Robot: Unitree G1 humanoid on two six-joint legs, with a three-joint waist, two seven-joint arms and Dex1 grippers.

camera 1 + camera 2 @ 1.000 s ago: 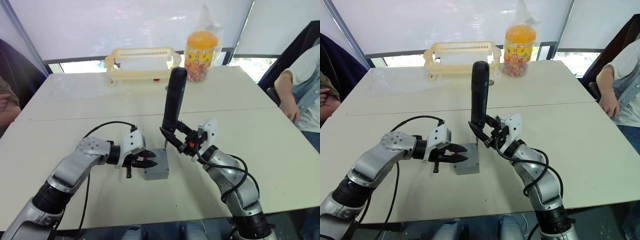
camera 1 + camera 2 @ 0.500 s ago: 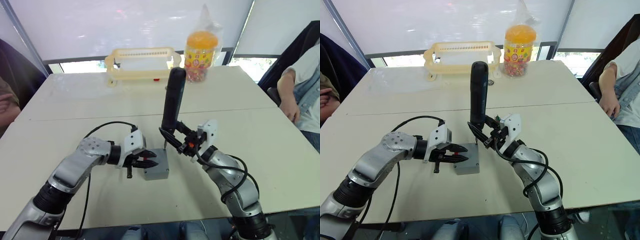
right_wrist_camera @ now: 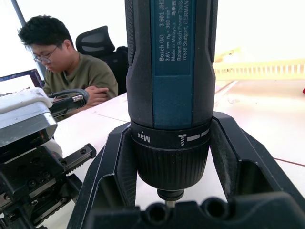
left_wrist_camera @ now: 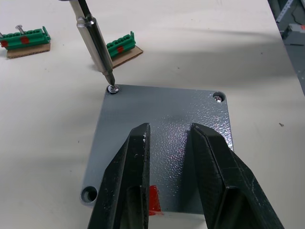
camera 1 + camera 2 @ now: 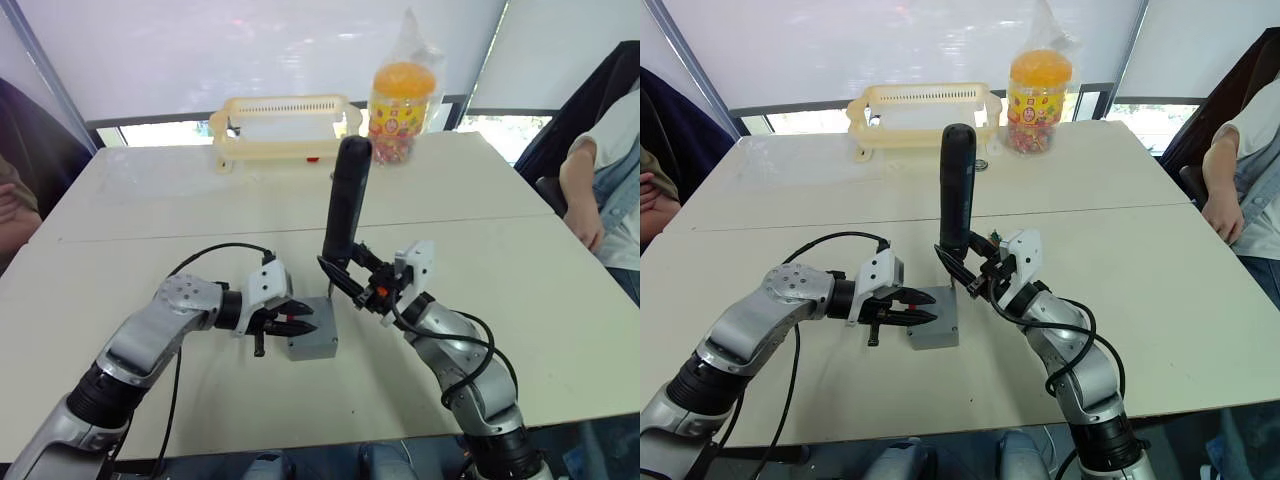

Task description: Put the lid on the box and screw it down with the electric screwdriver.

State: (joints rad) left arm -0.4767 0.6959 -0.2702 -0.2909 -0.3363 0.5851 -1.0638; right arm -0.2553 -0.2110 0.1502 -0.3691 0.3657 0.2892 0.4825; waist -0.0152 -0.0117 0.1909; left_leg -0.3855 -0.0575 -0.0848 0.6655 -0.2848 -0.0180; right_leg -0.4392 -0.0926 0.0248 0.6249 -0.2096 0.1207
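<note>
The grey lid lies flat on the grey box, whose red mark shows on the side near my left gripper. My left gripper is open, with its two black fingers spread just over the lid's top. My right gripper is shut on the electric screwdriver, held upright. Its metal bit stands on a screw in one corner of the lid. Another corner holds a screw, and a third corner hole is bare.
Two small green pieces lie on the table just beyond the box. A yellow rack and a sweets jar stand at the far edge. One person sits at the right side, another at the left.
The seated person's arm at the right edge has shifted a little. Both grippers, the screwdriver and the box stand as before.
</note>
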